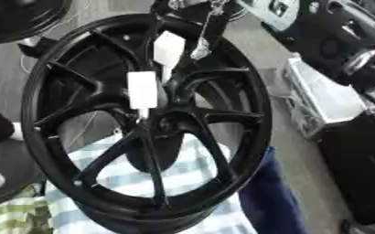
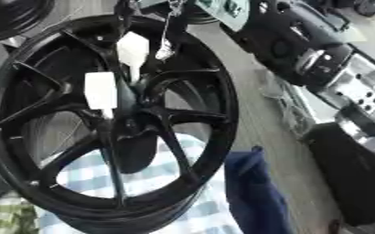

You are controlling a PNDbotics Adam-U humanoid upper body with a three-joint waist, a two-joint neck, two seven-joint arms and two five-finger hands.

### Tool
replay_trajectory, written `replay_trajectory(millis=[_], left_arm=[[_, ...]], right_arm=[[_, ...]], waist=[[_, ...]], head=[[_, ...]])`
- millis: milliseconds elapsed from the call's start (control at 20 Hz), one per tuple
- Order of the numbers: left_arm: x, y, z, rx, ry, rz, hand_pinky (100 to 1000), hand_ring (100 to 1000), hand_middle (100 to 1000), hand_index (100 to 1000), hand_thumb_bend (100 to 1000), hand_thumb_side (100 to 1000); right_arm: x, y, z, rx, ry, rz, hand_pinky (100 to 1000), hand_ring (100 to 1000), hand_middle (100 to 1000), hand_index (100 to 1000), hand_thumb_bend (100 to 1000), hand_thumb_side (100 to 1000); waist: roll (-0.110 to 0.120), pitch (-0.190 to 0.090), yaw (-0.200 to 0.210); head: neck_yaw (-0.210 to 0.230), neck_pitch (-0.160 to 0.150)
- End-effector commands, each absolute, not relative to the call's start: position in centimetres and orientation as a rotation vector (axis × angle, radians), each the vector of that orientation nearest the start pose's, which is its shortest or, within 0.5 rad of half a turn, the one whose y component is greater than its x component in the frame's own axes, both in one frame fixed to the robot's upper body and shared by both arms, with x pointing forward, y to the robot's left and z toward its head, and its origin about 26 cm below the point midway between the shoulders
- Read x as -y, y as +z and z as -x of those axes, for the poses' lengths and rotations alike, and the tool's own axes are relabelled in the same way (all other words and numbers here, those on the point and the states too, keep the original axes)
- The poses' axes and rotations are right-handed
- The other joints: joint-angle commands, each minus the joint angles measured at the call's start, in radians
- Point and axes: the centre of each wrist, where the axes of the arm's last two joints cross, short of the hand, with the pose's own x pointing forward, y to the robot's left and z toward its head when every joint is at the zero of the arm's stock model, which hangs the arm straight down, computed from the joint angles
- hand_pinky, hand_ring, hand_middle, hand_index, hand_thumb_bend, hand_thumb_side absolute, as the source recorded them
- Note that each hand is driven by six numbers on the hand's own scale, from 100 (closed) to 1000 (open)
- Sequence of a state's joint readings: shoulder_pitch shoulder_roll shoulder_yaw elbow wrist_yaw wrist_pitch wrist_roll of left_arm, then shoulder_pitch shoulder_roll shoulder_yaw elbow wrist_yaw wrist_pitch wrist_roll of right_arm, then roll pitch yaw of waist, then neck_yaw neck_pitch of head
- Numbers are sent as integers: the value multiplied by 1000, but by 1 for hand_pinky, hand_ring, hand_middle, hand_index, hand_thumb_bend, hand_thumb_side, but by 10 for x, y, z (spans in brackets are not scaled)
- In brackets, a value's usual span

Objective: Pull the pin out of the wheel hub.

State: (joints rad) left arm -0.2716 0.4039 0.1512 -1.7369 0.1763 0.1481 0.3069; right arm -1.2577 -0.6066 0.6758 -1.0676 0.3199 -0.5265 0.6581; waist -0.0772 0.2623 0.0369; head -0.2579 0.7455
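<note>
Black spoked wheel hub carries two white blocks; hand state indiscernible.

Checked cloth, dark blue fabric.

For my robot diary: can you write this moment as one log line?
wheel: lying flat, black | white blocks: near hub | pin: cannot tell | right arm: beside wheel | hands: right one partly seen at wheel's far rim

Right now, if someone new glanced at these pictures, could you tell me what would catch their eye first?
The big black wheel fills the middle, lying flat with thin spokes running to its hub. Two white blocks stick up over the spokes near the hub, one above the other. Under its lower half lies a blue-and-white checked cloth, and the robot's black and silver right arm comes in at upper right.
</note>
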Motion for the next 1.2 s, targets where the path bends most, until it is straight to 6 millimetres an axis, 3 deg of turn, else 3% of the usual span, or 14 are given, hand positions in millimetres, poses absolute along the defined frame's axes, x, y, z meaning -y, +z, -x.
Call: replay_trajectory(millis=[50, 1200], left_arm=[[-342, 164, -324, 1916, 149, -449, 764, 689, 710, 691, 179, 744], [-342, 162, -324, 1907, 133, -456, 770, 691, 714, 694, 171, 755]], right_arm=[[190, 323, -462, -1469, -2862, -393, 888, 810, 752, 775, 370, 146], [188, 327, -462, -1498, -2860, -388, 877, 773, 628, 674, 348, 122]], waist=[[4, -15, 1], [-2, -20, -1]], head=[[-3, 0], [0, 2]])
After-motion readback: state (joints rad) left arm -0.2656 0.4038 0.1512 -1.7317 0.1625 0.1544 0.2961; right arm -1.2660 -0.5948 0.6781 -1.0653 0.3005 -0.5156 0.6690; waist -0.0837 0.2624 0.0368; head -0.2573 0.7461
